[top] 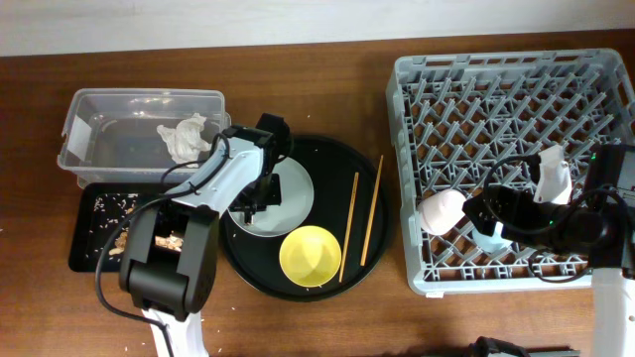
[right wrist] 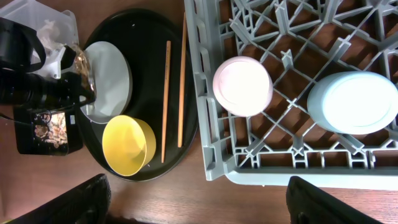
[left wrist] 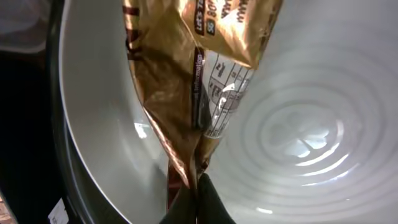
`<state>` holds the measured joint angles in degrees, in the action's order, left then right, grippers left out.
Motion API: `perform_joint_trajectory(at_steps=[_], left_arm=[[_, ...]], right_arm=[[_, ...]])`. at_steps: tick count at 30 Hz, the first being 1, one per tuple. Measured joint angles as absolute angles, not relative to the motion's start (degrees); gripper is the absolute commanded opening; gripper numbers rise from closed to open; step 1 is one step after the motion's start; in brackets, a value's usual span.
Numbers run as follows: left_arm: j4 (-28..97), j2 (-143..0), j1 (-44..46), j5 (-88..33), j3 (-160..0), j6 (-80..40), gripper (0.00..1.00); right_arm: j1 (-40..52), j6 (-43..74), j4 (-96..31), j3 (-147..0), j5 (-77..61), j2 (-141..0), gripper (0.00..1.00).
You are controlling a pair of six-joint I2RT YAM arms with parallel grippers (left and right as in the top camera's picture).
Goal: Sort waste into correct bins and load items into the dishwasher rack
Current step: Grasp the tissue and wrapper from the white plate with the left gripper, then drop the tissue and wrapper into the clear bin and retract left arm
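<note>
My left gripper (left wrist: 198, 186) is shut on the lower edge of the crinkled gold-brown wrapper (left wrist: 186, 81), just over the pale grey-green plate (left wrist: 311, 124). In the overhead view it hovers at the plate's left side (top: 248, 203); the plate (top: 293, 193), the yellow bowl (top: 310, 255) and two chopsticks (top: 349, 226) lie on the round black tray (top: 337, 288). My right gripper (right wrist: 199, 202) is open and empty above the near edge of the grey dishwasher rack (top: 516, 69). The pink cup (right wrist: 242, 85) and the light blue cup (right wrist: 352, 102) stand upside down in the rack.
The clear tub (top: 89, 104) at the back left holds a crumpled white tissue (top: 186, 137). The shallow black tray (top: 84, 233) in front of it holds beige food scraps (top: 109, 208). The left arm's base stands in front of that tray.
</note>
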<state>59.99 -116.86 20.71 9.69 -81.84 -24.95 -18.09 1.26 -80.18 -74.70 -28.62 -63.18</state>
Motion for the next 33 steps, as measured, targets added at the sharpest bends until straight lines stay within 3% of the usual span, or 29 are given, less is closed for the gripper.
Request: perform_joint_trajectory(at_steps=[6, 10, 11, 12, 13, 14, 17, 21, 28, 33], left_arm=[[71.64, -114.28, 20.53, 9.8, -97.76, -23.33, 0.0], [68.99, -107.39, 15.07, 14.09, -104.49, -20.95, 0.0], [67.83, -107.24, 12.82, 14.79, -104.6, -20.78, 0.18], [65.73, -108.12, 8.6, 15.33, -104.57, -20.56, 0.59], [64.25, -109.19, 5.19, 15.07, -104.51, -20.34, 0.72], [63.02, -110.06, 2.59, 13.72, -104.47, -19.81, 0.99], [66.08, -111.0, -2.46, 7.09, -104.92, -15.31, 0.99], [78.83, -109.16, 2.63, 4.21, -109.51, -12.1, 0.99], [92.07, -80.4, 16.03, 12.78, -112.01, -17.47, 0.99], [94.26, -69.89, 18.37, 16.23, -112.18, -17.26, 0.99]], right_arm=[[-18.09, 1.26, -80.23, -74.7, -28.62, -63.18, 0.91], [-18.09, 1.23, -80.18, -74.7, -28.62, -63.18, 0.92], [-18.09, 1.28, -80.2, -74.7, -28.62, -63.18, 0.93], [-18.09, 1.23, -80.2, -74.7, -28.62, -63.18, 0.96], [-18.09, 1.26, -80.2, -74.7, -28.64, -63.18, 0.97], [-18.09, 1.26, -80.18, -74.7, -28.62, -63.18, 0.99], [-18.09, 1.23, -80.36, -74.7, -28.62, -63.18, 0.98], [-18.09, 1.28, -80.07, -74.7, -28.62, -63.18, 0.98], [-18.09, 1.26, -80.03, -74.7, -28.64, -63.18, 0.99], [-18.09, 1.26, -80.05, -74.7, -28.64, -63.2, 0.98]])
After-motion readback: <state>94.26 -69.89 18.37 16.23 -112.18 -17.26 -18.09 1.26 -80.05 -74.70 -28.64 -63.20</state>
